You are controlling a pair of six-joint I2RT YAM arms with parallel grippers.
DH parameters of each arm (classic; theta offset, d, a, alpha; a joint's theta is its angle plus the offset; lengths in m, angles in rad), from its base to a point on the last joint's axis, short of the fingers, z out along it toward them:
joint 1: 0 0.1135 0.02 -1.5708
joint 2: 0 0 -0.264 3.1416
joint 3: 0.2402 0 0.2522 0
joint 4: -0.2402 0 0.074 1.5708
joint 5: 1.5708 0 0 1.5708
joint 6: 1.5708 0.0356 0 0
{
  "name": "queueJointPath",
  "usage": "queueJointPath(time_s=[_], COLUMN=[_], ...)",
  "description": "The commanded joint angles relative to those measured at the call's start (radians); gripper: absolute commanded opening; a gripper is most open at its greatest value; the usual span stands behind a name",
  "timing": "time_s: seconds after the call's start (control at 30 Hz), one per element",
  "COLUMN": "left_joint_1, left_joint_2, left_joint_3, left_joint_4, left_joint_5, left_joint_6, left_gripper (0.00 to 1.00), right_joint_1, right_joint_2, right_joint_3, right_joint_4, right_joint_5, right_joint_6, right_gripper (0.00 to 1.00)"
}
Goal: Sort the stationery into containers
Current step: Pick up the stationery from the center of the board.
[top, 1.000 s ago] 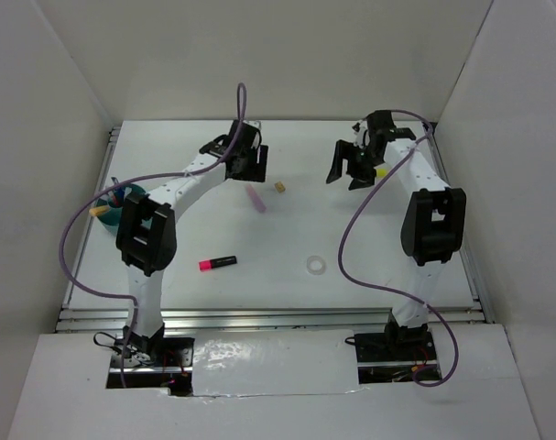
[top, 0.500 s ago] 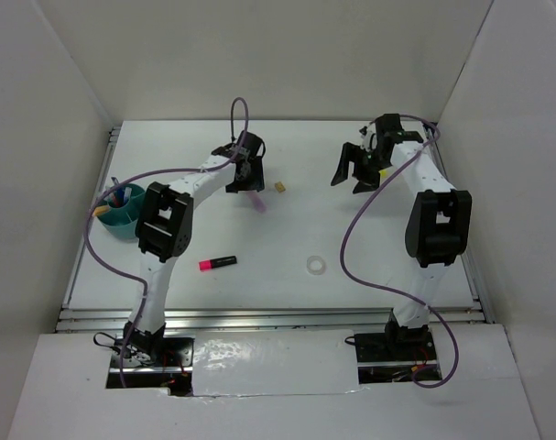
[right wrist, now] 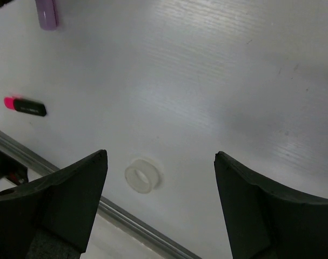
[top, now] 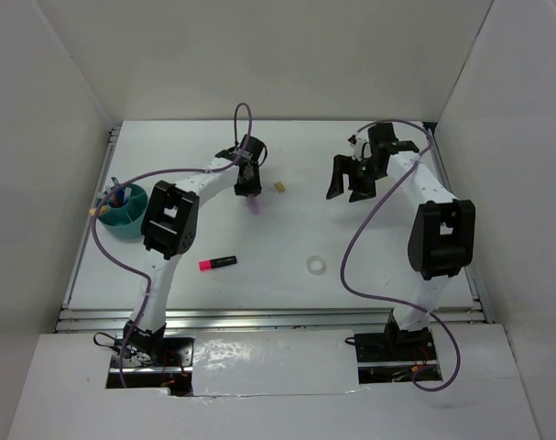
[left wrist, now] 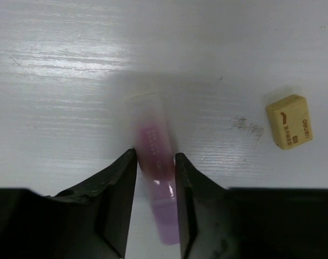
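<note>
My left gripper (top: 248, 190) is down on the table at the back middle. In the left wrist view its jaws (left wrist: 155, 156) press both sides of a pale pink marker (left wrist: 155, 178) that lies on the table; the marker's end shows below the gripper (top: 256, 206). A tan eraser (left wrist: 289, 121) lies just right of it (top: 280, 187). My right gripper (top: 349, 188) is open and empty above the table. Its wrist view (right wrist: 161, 156) looks down on a clear tape ring (right wrist: 142, 175). The teal cup (top: 122, 211) at the far left holds pens.
A pink-and-black marker (top: 217, 263) lies left of centre near the front. The tape ring (top: 315, 266) lies near the middle front. White walls close in the table at the back and sides. A metal rail (top: 259, 316) runs along the near edge.
My left gripper has swung down from beside the pink marker onto it, and its jaws now sit around it. My right gripper has shifted slightly toward the front, still open.
</note>
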Motion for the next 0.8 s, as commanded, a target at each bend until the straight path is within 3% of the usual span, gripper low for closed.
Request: queueJointPath(time_s=[0.0, 0.17, 0.2, 0.3, 0.5, 0.77], left_joint_1=[-0.002, -0.007, 0.001, 0.006, -0.031, -0.040], left_joint_2=[-0.039, -0.101, -0.117, -0.224, -0.456, -0.591], left_joint_3=[-0.062, -0.169, -0.189, -0.274, -0.436, -0.587], left_joint_4=[0.004, 0.001, 0.007, 0.022, 0.090, 0.185], left_joint_5=[0.020, 0.076, 0.121, 0.213, 0.403, 0.606], left_joint_6=[-0.016, -0.022, -0.022, -0.039, -0.108, -0.258], left_gripper=[0.39, 0.18, 0.11, 0.01, 0.00, 0.00], right_joint_1=[0.042, 0.106, 0.112, 0.144, 0.284, 0.582], right_joint_2=[-0.139, -0.262, -0.286, -0.418, -0.815, -1.036], right_joint_3=[-0.057, -0.131, -0.151, -0.277, -0.583, -0.793], right_joint_4=[0.066, 0.087, 0.099, 0.188, 0.415, 0.633], right_joint_5=[0.008, 0.080, 0.085, 0.121, 0.218, 0.307], right_joint_6=[-0.120, -0.240, -0.261, -0.344, -0.645, -0.962], right_gripper=[0.86, 0.88, 0.88, 0.90, 0.86, 0.67])
